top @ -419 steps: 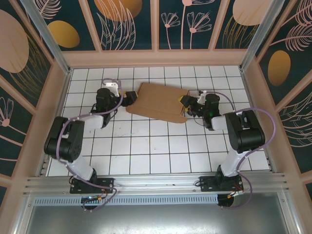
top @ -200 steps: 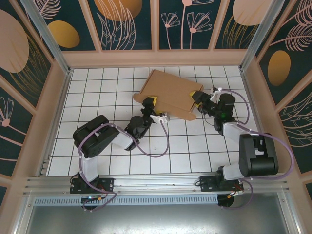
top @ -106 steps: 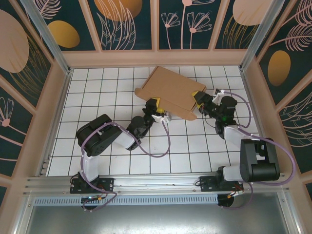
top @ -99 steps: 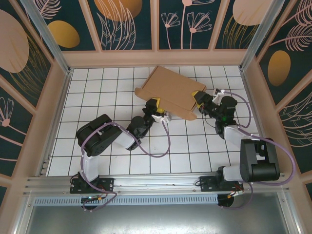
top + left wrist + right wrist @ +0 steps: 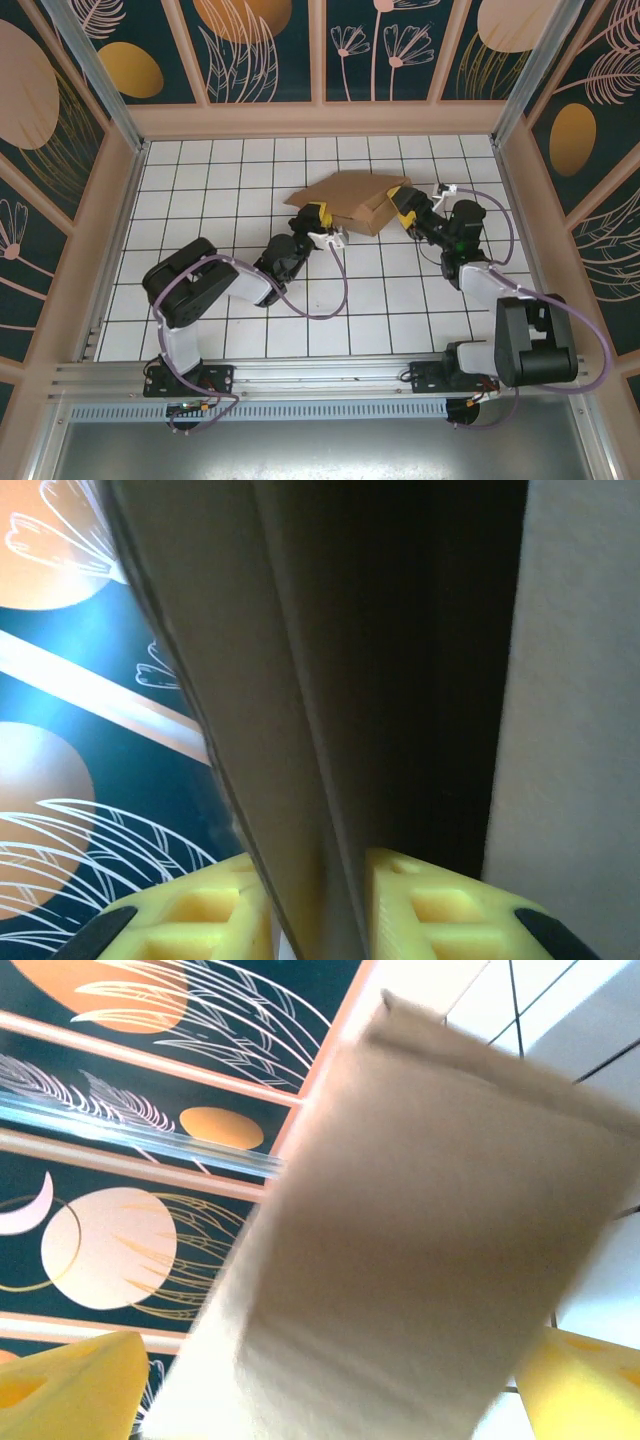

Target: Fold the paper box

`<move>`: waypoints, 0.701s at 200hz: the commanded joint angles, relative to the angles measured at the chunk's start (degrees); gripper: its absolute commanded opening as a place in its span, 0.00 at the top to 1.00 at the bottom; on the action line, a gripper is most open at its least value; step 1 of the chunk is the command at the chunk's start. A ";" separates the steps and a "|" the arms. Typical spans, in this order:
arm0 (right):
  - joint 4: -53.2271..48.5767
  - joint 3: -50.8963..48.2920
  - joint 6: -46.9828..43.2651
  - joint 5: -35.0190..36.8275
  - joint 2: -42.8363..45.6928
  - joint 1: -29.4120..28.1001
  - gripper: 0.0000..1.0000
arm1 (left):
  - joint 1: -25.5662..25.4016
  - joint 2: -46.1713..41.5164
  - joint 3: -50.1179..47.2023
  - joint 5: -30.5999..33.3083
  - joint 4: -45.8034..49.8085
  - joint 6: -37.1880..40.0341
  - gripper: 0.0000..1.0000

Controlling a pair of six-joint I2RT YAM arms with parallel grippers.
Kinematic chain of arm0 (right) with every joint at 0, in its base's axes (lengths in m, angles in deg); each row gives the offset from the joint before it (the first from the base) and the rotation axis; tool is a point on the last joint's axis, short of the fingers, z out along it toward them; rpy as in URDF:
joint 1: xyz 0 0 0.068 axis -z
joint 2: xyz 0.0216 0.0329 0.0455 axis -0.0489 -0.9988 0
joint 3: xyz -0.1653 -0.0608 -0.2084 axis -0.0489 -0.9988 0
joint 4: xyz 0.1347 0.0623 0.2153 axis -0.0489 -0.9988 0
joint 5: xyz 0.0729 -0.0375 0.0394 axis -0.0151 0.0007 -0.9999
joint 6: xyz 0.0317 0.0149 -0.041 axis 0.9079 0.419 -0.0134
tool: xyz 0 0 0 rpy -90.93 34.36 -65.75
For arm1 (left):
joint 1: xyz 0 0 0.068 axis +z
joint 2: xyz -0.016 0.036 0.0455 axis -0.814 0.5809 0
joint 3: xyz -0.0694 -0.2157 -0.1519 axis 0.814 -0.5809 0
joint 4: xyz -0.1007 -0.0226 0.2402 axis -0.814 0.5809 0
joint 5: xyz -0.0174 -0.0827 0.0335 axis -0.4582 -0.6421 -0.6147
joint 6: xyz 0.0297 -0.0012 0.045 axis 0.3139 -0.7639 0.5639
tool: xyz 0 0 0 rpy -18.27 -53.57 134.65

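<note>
Paper box (image 5: 352,196) clamped in left gripper (image 5: 321,214); right gripper (image 5: 404,200) closure unclear, blurred.

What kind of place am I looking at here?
Probably an enclosed robot work cell: white tiled table, decorated panel walls around it, left arm and right arm bolted to an aluminium rail.
</note>
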 commanded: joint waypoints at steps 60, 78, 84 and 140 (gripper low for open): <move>0.17 -6.09 -2.48 1.73 2.70 1.16 0.06 | 1.21 -5.49 1.64 -5.69 20.76 -9.84 0.59; 6.25 -6.10 0.94 -0.38 -0.38 1.12 0.06 | 1.04 -4.02 1.84 -8.48 20.70 -9.89 0.57; 7.95 -6.16 1.80 -0.61 -1.08 1.14 0.05 | 1.05 -3.66 1.93 -9.33 20.92 -10.26 0.57; 8.86 -5.62 2.55 -0.97 -5.04 0.67 0.03 | 0.93 1.42 3.15 -12.20 20.99 -9.63 0.56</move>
